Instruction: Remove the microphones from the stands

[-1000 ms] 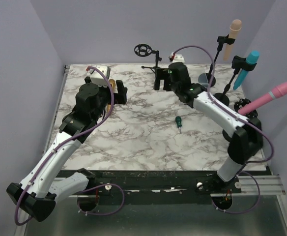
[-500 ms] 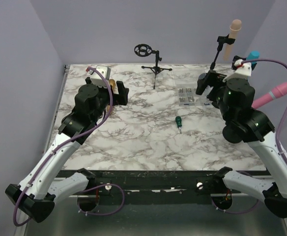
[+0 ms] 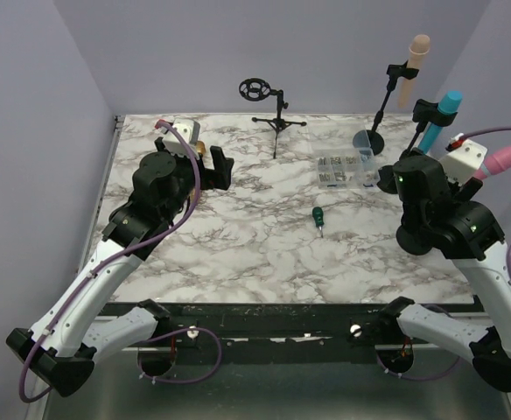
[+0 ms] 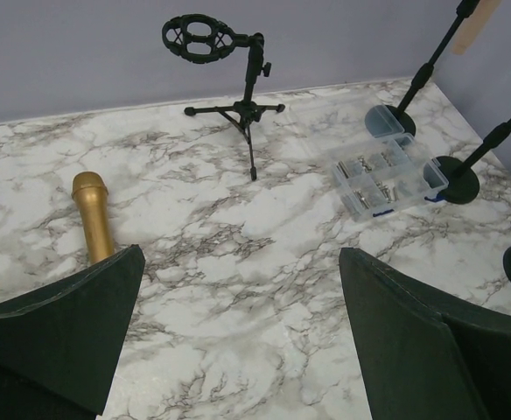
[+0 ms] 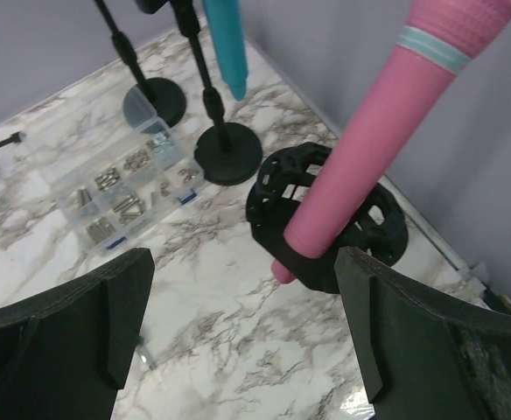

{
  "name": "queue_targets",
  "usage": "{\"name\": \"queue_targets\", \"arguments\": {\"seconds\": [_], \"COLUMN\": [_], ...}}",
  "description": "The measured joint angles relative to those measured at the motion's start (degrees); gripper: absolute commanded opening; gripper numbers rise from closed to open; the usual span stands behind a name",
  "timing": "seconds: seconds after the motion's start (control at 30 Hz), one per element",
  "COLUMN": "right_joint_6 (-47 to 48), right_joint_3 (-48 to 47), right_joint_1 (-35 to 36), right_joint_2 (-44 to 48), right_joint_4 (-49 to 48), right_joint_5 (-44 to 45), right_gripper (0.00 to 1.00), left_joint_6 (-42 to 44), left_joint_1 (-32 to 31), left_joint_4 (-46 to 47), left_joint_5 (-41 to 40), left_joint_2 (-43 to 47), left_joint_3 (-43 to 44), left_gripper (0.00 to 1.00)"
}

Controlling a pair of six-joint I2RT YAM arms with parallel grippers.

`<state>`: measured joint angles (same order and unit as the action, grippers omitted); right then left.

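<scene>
A pink microphone (image 5: 369,131) slants through a black round mount (image 5: 325,219) of its stand at the table's right edge; in the top view the pink microphone (image 3: 500,160) shows just behind my right wrist. My right gripper (image 5: 242,302) is open, high over the marble, with the microphone's lower end just ahead and slightly right of the gap, not touched. My left gripper (image 4: 238,289) is open and empty at the back left. A gold microphone (image 4: 94,223) lies flat just beyond its left finger.
A teal microphone (image 3: 439,118) and a tan microphone (image 3: 417,57) sit in tall stands at the back right. An empty tripod stand (image 3: 273,109) is at the back centre. A clear parts box (image 3: 347,166) and a green screwdriver (image 3: 318,217) lie mid-table. The wall is close on the right.
My right arm has swung from the back centre across to the right edge, ending by the pink microphone. The left arm has hardly moved.
</scene>
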<state>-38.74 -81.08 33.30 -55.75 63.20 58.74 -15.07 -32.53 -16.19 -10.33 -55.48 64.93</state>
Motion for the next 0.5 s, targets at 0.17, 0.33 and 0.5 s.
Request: {"name": "queue_targets", "arguments": {"seconds": [0.17,0.33,0.5], "right_joint_6": [-2.2,-0.1,4.9], "right_joint_3": [-1.6,-3.7,-2.1], "right_joint_1": [-0.8,-7.7,-18.7], "right_joint_2": [-2.3,-6.2,-7.6], "right_joint_4": [3.0,0.7,-4.1], "right_joint_5": [6.6,7.2,2.9], "right_gripper": [0.91,0.91,0.89], "left_joint_6": [0.0,0.0,0.1], "left_joint_1": [-0.5,-0.6,-1.0], "left_joint_4": [0.0,0.0,-0.1], "left_joint_5": [-0.1,-0.1,-0.1], "left_joint_2": [0.0,0.0,0.2], "left_joint_3": [0.0,0.0,0.0], "left_gripper": [0.98,0.98,0.98]}}
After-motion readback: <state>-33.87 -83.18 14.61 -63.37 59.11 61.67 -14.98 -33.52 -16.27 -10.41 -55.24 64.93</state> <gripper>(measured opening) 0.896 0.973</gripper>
